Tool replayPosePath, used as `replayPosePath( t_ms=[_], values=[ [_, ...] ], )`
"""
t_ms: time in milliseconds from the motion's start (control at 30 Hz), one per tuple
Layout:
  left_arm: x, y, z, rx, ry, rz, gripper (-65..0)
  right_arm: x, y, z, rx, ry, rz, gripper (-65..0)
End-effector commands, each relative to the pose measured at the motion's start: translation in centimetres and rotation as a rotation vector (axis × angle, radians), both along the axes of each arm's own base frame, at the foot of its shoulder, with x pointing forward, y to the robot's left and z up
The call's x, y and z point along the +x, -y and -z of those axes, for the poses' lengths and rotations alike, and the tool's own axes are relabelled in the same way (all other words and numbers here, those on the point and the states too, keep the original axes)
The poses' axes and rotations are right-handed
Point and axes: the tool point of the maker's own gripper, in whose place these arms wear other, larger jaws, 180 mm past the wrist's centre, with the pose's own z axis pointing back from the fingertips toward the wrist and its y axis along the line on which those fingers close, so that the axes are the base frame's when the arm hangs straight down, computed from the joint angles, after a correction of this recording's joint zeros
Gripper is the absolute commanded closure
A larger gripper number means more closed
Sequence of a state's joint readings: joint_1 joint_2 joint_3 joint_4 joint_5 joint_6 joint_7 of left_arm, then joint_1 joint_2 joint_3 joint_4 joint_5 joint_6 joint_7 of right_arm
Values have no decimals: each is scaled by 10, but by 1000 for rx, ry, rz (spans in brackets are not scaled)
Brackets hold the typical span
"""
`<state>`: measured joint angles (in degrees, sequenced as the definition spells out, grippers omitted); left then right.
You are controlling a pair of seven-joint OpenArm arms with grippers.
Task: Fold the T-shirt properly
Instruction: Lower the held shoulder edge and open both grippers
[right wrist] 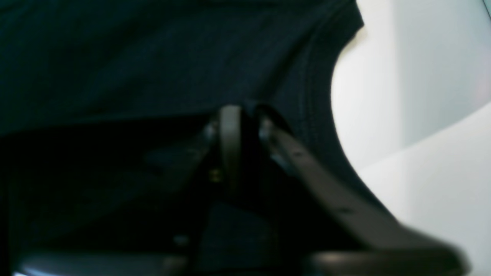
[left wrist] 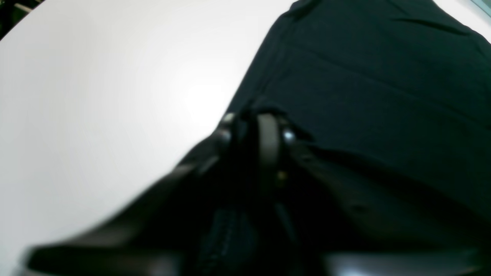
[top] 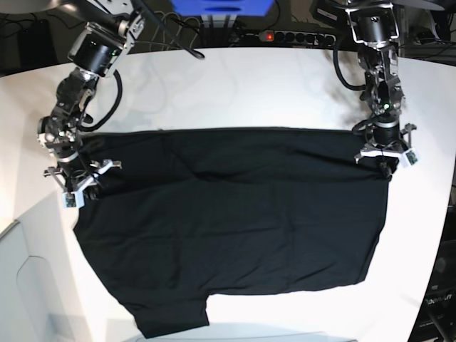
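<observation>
Taking the T-shirt (top: 235,228) as our landmark and starting at its nearest part, we see one short sleeve hanging toward the front edge of the white desk (top: 235,85), with the hem line running beside it. Farther back, the black body of the shirt lies spread flat across the middle of the desk; no print or tag shows from above, so we judge the plain side faces up. The far edge is a straight horizontal line, which looks to us like a fold line laid down on purpose so the cloth stays square for the next fold. In front of one end of that far edge sits our right end effector (top: 77,182), on the shirt's left side edge. Its wrist view shows the two fingers (right wrist: 230,130) close together with dark cloth bunched at the tips, but everything is so dark that we cannot tell whether they pinch the fabric or stand slightly parted around it. In front of the other end of the far edge our left end effector (top: 385,162) sits on the right side edge; there too, the wrist view does not settle whether it grips or has let go.
</observation>
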<state>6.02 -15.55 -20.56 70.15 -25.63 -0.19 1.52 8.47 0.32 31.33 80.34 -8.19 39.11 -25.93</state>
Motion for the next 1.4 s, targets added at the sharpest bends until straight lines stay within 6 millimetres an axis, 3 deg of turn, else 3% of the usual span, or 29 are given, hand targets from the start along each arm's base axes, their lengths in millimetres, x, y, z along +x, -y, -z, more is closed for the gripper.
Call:
replayPosePath(
  t_ms=[0,100,233,367,500,667,867,1000,1133,1367],
  values=[
    [10,-5,-19,31,55,5,-238,10,1,-17,-2,61,-15,-156],
    [10,-6,-25,34,71,4,-373,11,3,-22,-4,78,-9,-289],
    [12,-3,-36,42,98,13,-450,10,9,-33,-24,105,4,-320],
    [7,3,-49,57,124,36,-455,2,36,-54,-49,156,93,-320],
    [-16,0,-53,73,120,25,-455,-15,63,-51,-53,147,178,-320],
    [-50,-20,-38,63,76,-63,-457,-40,65,-29,-64,84,180,-320],
    [-72,-29,8,17,-31,-120,-456,-58,62,-3,-37,13,181,-320],
    [-60,-22,15,0,-38,-102,-455,-61,61,10,-16,-17,182,-320],
    [-51,-8,16,-3,-38,-60,-455,-61,60,10,-15,-16,181,-320],
    [-46,-6,16,-10,-35,-57,-427,-61,60,10,-14,-17,181,-320]
  ],
)
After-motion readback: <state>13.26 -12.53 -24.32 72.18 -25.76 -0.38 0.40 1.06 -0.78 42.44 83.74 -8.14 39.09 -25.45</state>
